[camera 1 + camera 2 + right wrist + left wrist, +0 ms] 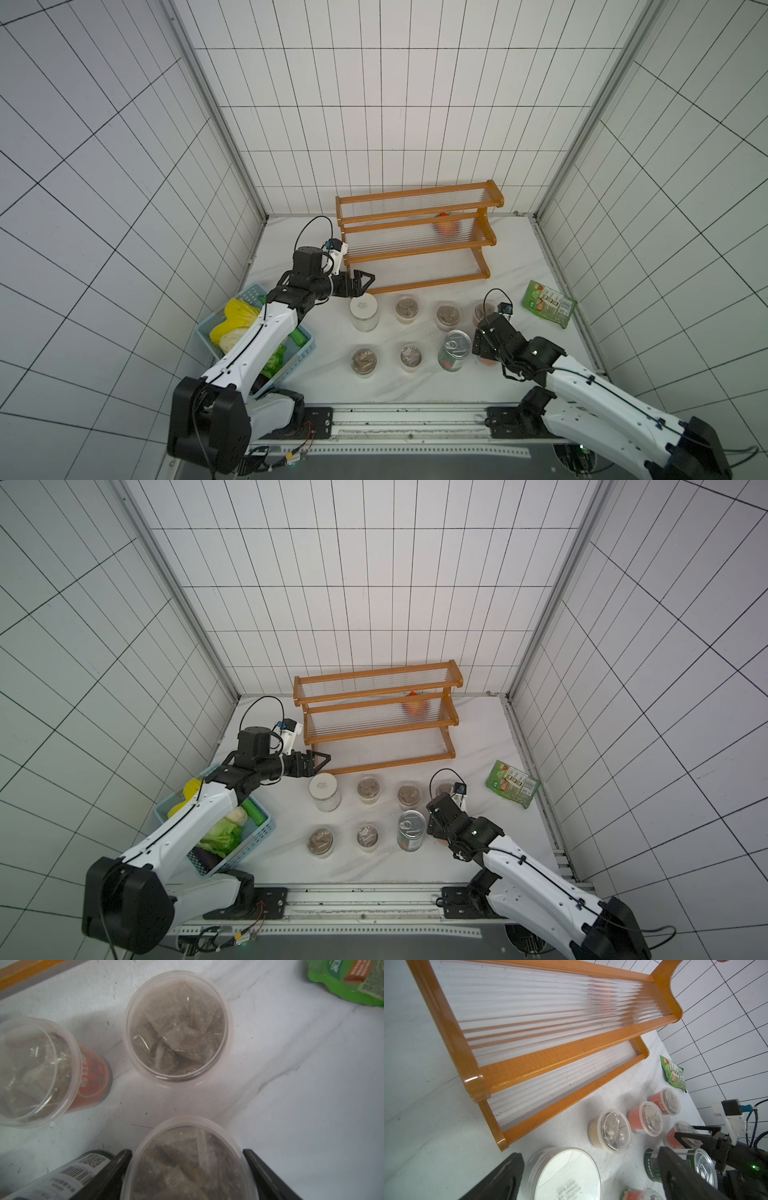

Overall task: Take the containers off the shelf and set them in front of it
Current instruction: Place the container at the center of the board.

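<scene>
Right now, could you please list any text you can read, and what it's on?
Jar lid: label, one line beginning "2025"; rest blurred.
Can: barcode, QR code; Chinese characters unreadable.
Red cup: Chinese characters, blurred.
Packet: too small.

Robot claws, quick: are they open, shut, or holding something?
Left gripper: open, holding nothing.
Right gripper: jaws either side of a small clear lidded cup with a red band; grip cannot be told.

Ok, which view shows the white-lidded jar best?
The left wrist view: the jar sits close in the foreground, with the print on its lid visible, though its edge is cropped. Both top views show it whole but small, in front of the shelf. The right wrist view misses it.
</scene>
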{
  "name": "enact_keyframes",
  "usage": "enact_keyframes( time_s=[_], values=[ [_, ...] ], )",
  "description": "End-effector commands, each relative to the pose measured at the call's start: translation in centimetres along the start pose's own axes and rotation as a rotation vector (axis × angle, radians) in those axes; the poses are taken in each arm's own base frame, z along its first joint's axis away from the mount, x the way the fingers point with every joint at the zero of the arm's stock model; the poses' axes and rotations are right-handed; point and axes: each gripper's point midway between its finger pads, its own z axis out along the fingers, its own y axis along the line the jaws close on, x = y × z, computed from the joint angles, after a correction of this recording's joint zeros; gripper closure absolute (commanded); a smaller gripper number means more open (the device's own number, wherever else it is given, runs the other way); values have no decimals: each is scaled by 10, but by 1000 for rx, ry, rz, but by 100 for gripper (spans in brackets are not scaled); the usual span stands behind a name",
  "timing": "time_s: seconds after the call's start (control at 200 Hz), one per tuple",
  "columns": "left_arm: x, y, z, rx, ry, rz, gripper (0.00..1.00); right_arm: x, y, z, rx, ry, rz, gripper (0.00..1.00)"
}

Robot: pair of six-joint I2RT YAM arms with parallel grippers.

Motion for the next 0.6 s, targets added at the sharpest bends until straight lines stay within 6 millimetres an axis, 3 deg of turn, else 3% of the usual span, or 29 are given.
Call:
enact_keyframes(
  time_s=[0.0, 0.35, 0.47, 0.595],
  values=[
    [-15, -7, -2, 27, -39, 22, 2, 11, -10, 3, 35, 20, -13, 12],
    [-18, -5, -3, 1, -38, 19, 2, -3, -30, -22, 83, -52, 26, 5],
    [-17, 3, -17, -73, -48, 10, 2, -25, -33, -41, 98, -121, 20, 3],
    [-9, 23, -35, -201, -54, -12, 2, -69, -35, -65, 163, -255, -45, 1]
  ],
)
